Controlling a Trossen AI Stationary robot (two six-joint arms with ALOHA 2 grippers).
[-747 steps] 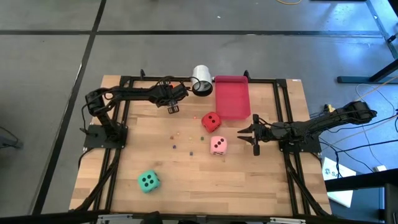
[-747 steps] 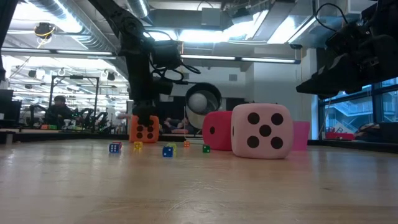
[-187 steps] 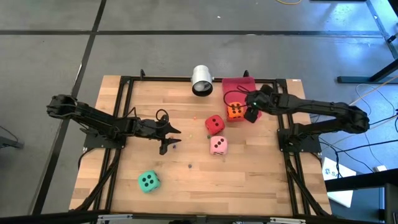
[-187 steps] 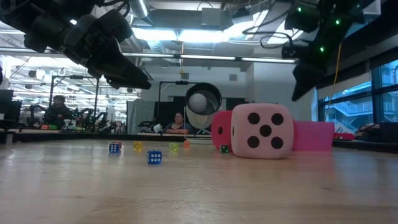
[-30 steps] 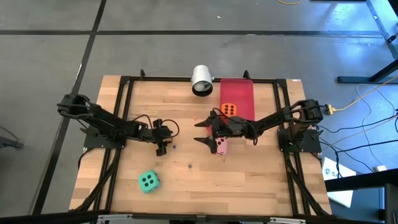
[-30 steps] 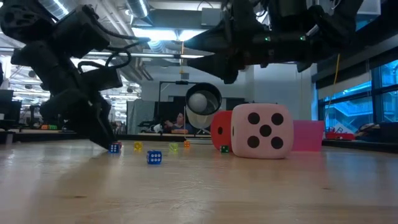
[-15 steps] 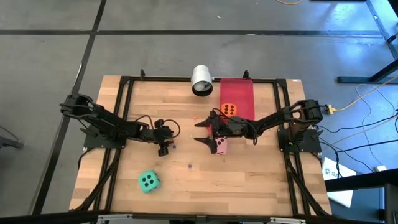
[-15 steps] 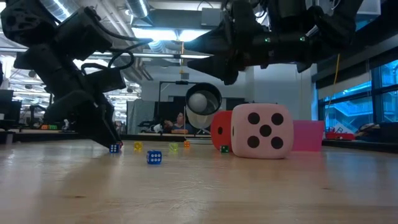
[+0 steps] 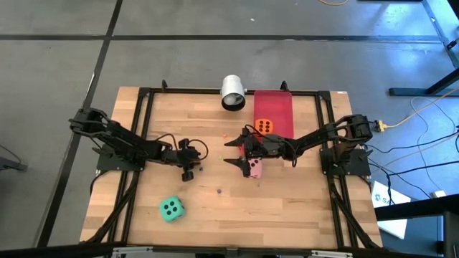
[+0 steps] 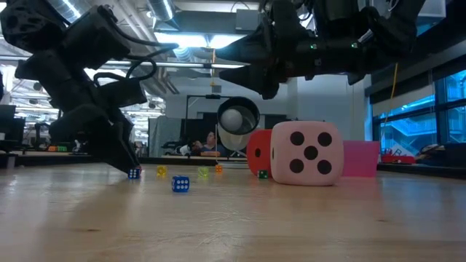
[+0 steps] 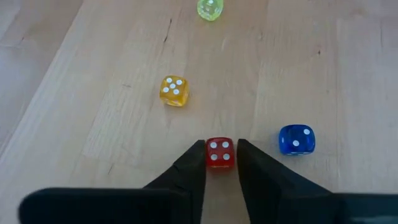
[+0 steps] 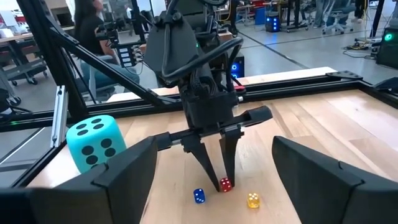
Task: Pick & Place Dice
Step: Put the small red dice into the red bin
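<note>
1. The orange die lies on the red tray at the table's far side, near the tray's near end. A pipped face is up. As a cube it has no long axis.
2. The pink die sits on the wooden table just in front of the tray. In the low view its five-pip face looks toward the table's near edge.
3. The red die stands just behind the pink one, largely covered by the right arm from above.
4. The green die rests well apart from the others, near the front left of the table, pips up.
5. The right gripper hangs over the red and pink dice with its fingers spread wide and nothing between them.
6. The left gripper is down at the tabletop left of the pink die. Its fingers are closed against two opposite sides of a small red die, which sits on the wood with four pips up, its edges square to the fingers.
7. A small blue die lies just beside that grip, a small yellow die near it, and a small green die farther off.
8. A white lamp head is held up above the table's far edge beside the tray.
</note>
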